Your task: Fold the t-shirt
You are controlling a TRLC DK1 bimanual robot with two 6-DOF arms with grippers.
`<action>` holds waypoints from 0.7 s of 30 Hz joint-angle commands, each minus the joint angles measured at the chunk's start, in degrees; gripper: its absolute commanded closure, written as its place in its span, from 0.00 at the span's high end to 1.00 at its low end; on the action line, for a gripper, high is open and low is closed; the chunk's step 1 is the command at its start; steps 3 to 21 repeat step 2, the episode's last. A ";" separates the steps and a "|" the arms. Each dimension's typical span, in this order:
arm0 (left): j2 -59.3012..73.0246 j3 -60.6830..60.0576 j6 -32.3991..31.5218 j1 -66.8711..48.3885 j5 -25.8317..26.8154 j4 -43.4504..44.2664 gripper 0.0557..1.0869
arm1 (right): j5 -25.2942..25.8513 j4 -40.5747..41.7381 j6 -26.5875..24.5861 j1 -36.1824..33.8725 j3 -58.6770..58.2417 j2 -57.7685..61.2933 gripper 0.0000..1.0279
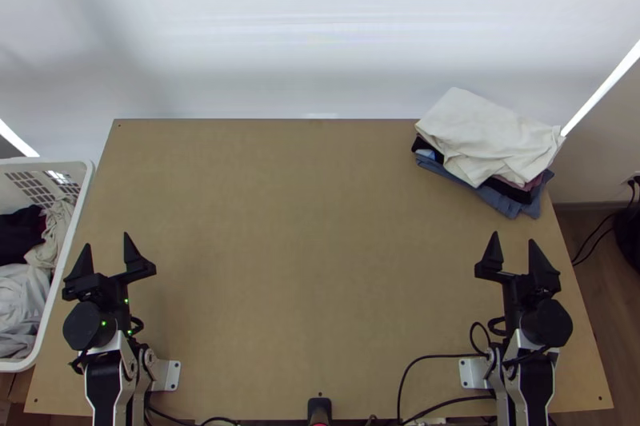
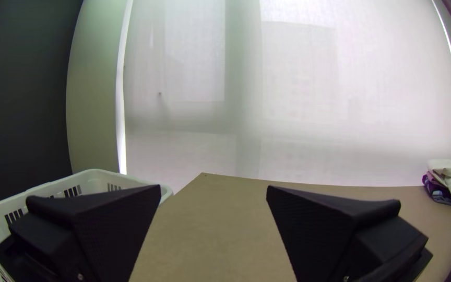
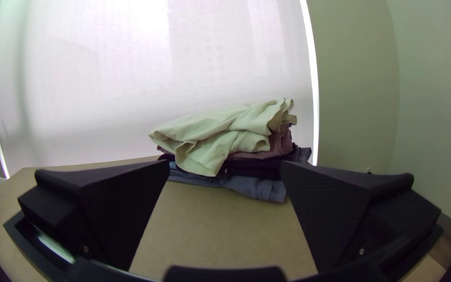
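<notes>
My left gripper (image 1: pixel 106 253) stands open over the table's near left part, beside the basket; in the left wrist view the left gripper (image 2: pixel 213 192) has nothing between its fingers. Open too is my right gripper (image 1: pixel 512 246), at the near right, below the clothes pile in the top view; in the right wrist view the right gripper (image 3: pixel 224 167) holds nothing. A cream cloth (image 1: pixel 488 134) lies loosely folded, partly draped, on the pile at the far right corner; in the right wrist view this cream cloth (image 3: pixel 225 130) hangs over darker garments. Which piece is a t-shirt I cannot tell.
Bare wood of the table (image 1: pixel 320 250) stretches between the arms. A white basket (image 1: pixel 74 246) with dark and light clothes (image 1: pixel 20 298) stands at the left edge. Under the cream cloth lie mauve, dark and blue garments (image 3: pixel 257 187). Black cables (image 1: pixel 436 356) run along the near edge.
</notes>
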 commanded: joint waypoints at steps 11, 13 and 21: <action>-0.21 -2.35 -0.46 0.30 0.58 -0.66 0.96 | 0.46 -0.39 0.65 -0.29 -0.58 -0.19 0.96; -0.21 -2.35 -0.46 0.30 0.58 -0.66 0.96 | 0.46 -0.39 0.65 -0.29 -0.58 -0.19 0.96; -0.21 -2.35 -0.46 0.30 0.58 -0.66 0.96 | 0.46 -0.39 0.65 -0.29 -0.58 -0.19 0.96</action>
